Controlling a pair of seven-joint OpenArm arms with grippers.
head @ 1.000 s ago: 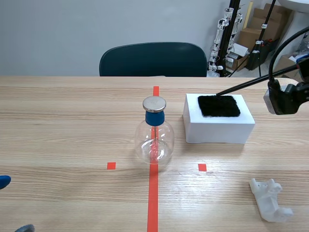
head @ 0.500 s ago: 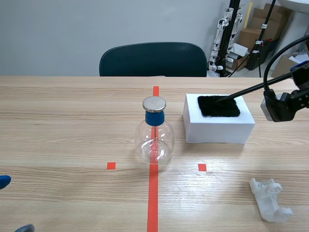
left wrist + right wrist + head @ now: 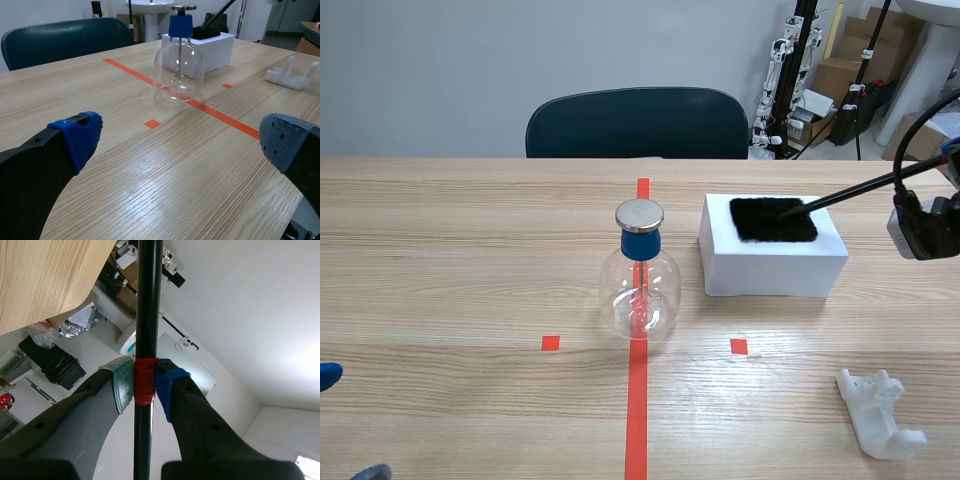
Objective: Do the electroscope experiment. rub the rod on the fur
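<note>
My feed: wood-grain table (image 3: 440,260), three items sitting directly on it.
Clear glass flask (image 3: 640,295) with a blue neck and a flat metal cap stands upright roughly mid-table, right on the long orange-red tape line (image 3: 636,420) that runs down the middle of the top. White block (image 3: 770,268) sits flat just beside the flask on the right, not touching it, on the far side of the small right tape square (image 3: 738,346). White plastic part (image 3: 878,412) lies near my front right edge, well apart from both. I also see a left tape square (image 3: 551,343) on the bare wood, near the flask's base.
</note>
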